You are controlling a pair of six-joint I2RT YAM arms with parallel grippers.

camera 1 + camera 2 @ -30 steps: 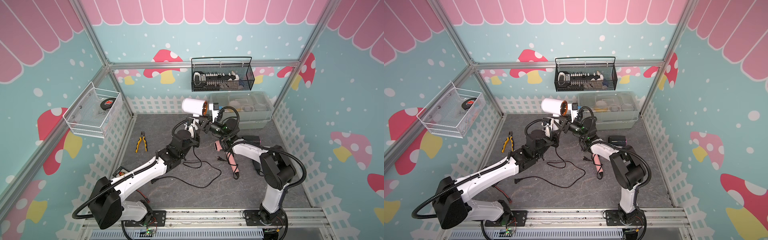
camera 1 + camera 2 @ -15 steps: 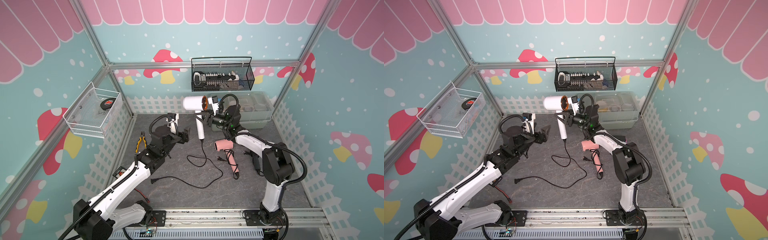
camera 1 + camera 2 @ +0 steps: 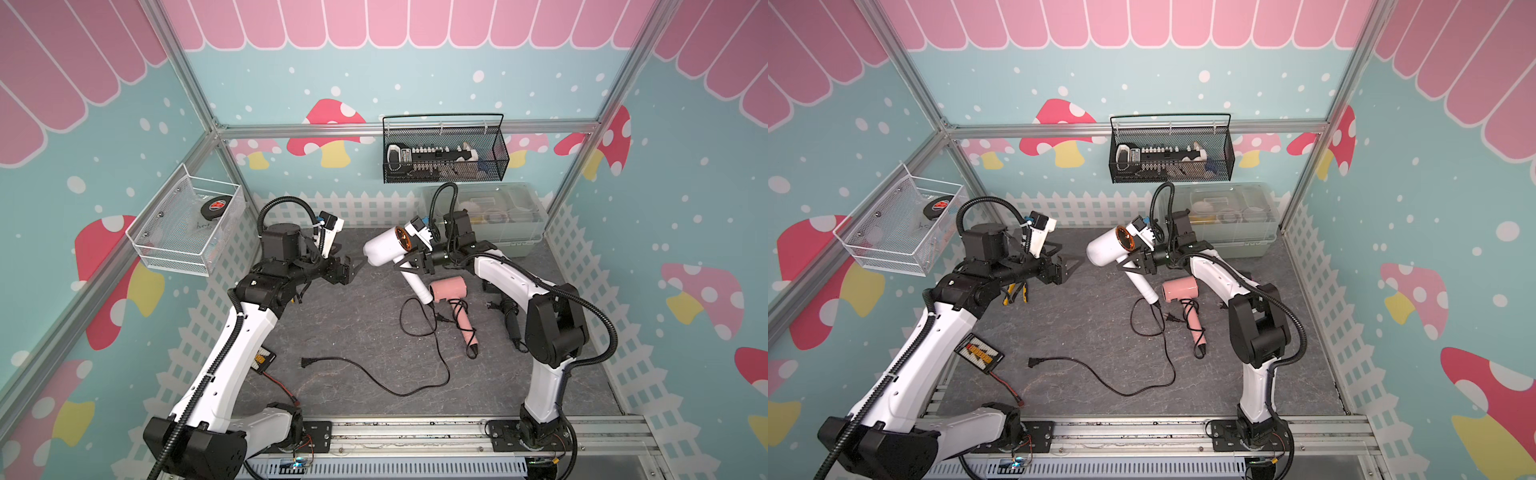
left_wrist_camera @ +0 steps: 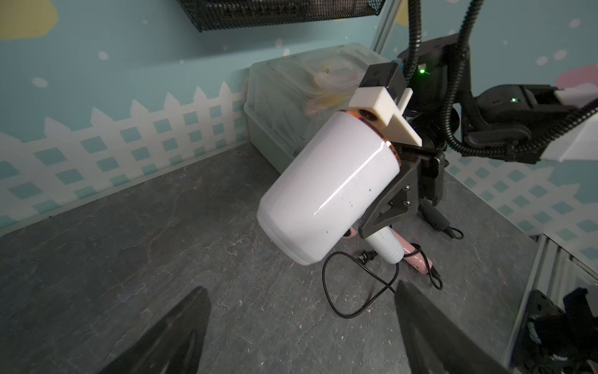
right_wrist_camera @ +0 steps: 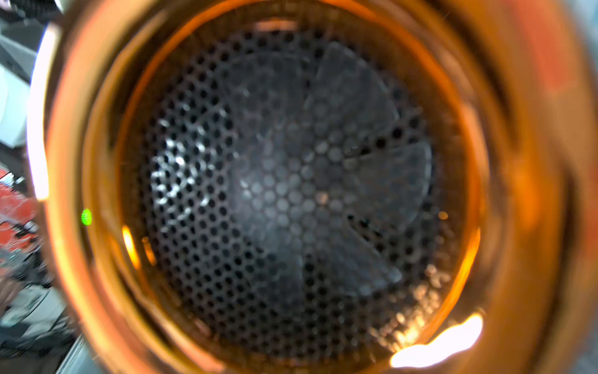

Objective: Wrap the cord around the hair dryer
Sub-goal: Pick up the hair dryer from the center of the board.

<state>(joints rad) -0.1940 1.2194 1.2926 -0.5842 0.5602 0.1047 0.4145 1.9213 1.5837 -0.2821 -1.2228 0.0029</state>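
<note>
My right gripper (image 3: 409,266) is shut on the white hair dryer (image 3: 380,249) at the top of its handle and holds it tilted above the grey floor, as both top views show. Its orange-ringed rear grille (image 5: 291,187) fills the right wrist view and hides those fingers. The black cord (image 3: 401,394) hangs from the handle end, loops on the floor and ends at its plug (image 3: 306,362), lying loose. To the dryer's left my left gripper (image 3: 1073,264) stands open and empty. In the left wrist view the dryer (image 4: 323,194) and cord loop (image 4: 324,278) lie ahead of the spread fingers (image 4: 181,330).
A pink hair dryer (image 3: 451,289) with its cord bundled lies just to the right of the white one. A dark appliance (image 3: 511,316) lies by the right arm. A clear lidded bin (image 3: 519,232) stands at the back right under a black wire basket (image 3: 444,153). Pliers (image 3: 1013,295) and a battery pack (image 3: 978,353) lie at the left.
My left gripper has opened and drawn back to the left, away from the dryer's handle. The right arm has brought the dryer lower and tilted it; more cord lies on the floor.
</note>
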